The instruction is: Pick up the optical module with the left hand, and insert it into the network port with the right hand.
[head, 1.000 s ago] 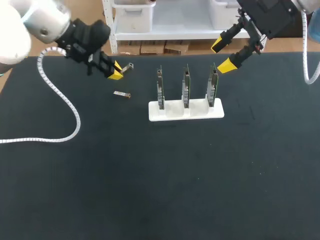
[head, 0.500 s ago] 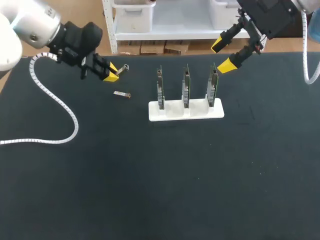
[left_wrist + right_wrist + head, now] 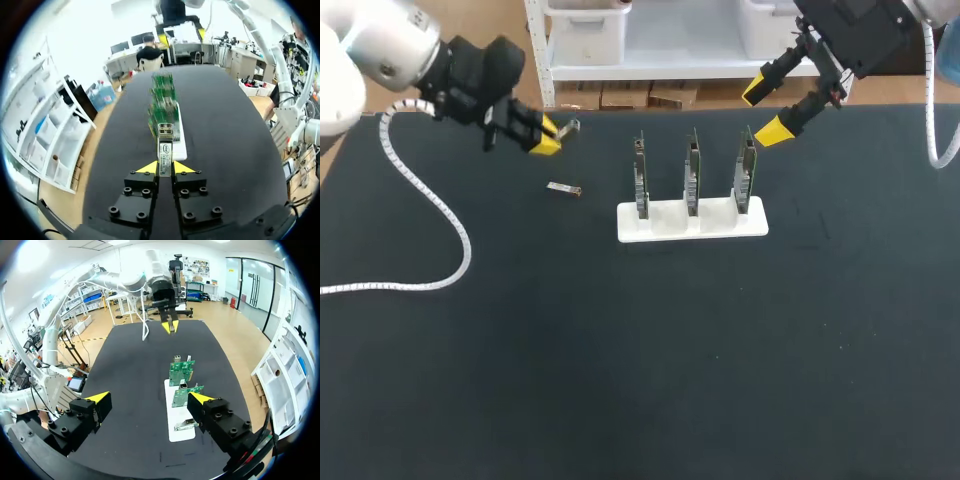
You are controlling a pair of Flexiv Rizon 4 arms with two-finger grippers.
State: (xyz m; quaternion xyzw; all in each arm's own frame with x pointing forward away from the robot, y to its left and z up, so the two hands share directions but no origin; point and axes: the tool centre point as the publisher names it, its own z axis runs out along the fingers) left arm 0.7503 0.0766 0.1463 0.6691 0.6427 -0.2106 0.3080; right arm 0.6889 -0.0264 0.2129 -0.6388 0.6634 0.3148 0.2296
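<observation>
My left gripper (image 3: 545,136) hovers above the table's far left, shut on a small silver optical module (image 3: 570,127) that sticks out past its yellow tips. In the left wrist view the module (image 3: 165,150) stands between the fingers of the left gripper (image 3: 165,168) and points at the row of green network cards (image 3: 163,102) ahead. A white stand (image 3: 692,220) holds three upright cards (image 3: 692,178), each with a metal port (image 3: 184,425). My right gripper (image 3: 767,110) hangs open above the right end of the stand, nothing between its fingers.
A second silver module (image 3: 563,188) lies on the black mat, left of the stand and below the left gripper. A white coiled cable (image 3: 440,215) from the left arm loops over the table's left side.
The left gripper, still holding the module, has shifted slightly toward the table's far edge. The right arm has not moved.
</observation>
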